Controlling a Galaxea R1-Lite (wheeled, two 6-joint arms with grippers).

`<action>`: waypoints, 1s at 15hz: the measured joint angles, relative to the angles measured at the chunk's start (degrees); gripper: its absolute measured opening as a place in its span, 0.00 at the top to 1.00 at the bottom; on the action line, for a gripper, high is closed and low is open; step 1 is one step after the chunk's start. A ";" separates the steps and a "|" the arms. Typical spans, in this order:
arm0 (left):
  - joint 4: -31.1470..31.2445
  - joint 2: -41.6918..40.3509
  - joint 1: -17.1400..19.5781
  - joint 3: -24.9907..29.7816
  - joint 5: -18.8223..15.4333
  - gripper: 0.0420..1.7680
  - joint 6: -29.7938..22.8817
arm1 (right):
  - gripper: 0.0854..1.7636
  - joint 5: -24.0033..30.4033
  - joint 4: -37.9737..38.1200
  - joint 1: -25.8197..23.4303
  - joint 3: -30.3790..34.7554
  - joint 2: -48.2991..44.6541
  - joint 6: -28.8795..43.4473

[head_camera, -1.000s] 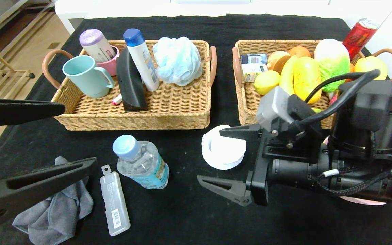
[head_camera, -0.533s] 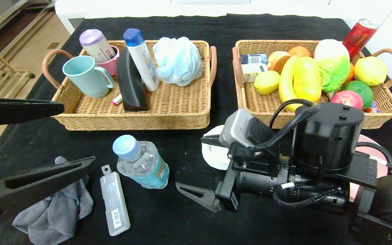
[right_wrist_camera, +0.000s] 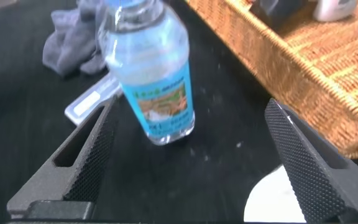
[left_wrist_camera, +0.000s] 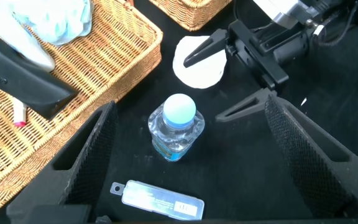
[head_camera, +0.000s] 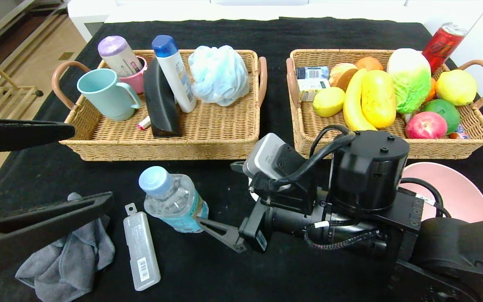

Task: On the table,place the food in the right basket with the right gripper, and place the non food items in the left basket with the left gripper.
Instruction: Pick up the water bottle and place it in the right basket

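The clear water bottle with a pale blue cap stands upright on the black table. My right gripper is open just to its right, with the lower fingertip close beside the bottle's base. In the right wrist view the bottle stands ahead of the open right gripper, nearer one finger. My left gripper hangs open at the left, over the bottle in its wrist view. The lemon and the elongated yellow fruit lie in the right basket. The left basket holds toiletries.
A grey cloth and a clear plastic case lie left of the bottle. A white disc lies behind the right gripper. A pink bowl sits at the right. A red can stands in the right basket.
My right arm has swung left and down from in front of the right basket toward the bottle, staying open. The left gripper has barely shifted.
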 joint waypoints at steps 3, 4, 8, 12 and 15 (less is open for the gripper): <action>-0.09 0.00 -0.60 -0.04 0.06 0.03 -0.11 | 0.04 -0.18 -2.21 0.80 0.35 0.88 0.95; -0.09 0.02 -0.96 -0.01 0.30 0.03 -0.17 | 0.04 -0.18 -2.32 0.99 0.44 1.04 1.85; -3.07 0.37 -1.29 0.60 0.67 0.03 -0.32 | 0.03 -0.22 -5.32 2.07 0.48 1.79 3.75; -3.25 0.55 -1.34 0.85 0.69 0.03 -0.50 | 0.03 -0.27 -9.67 3.08 0.94 3.46 4.85; -3.32 0.45 -1.29 0.71 0.67 0.03 -0.61 | 0.03 -0.24 -11.46 3.30 0.99 4.99 4.89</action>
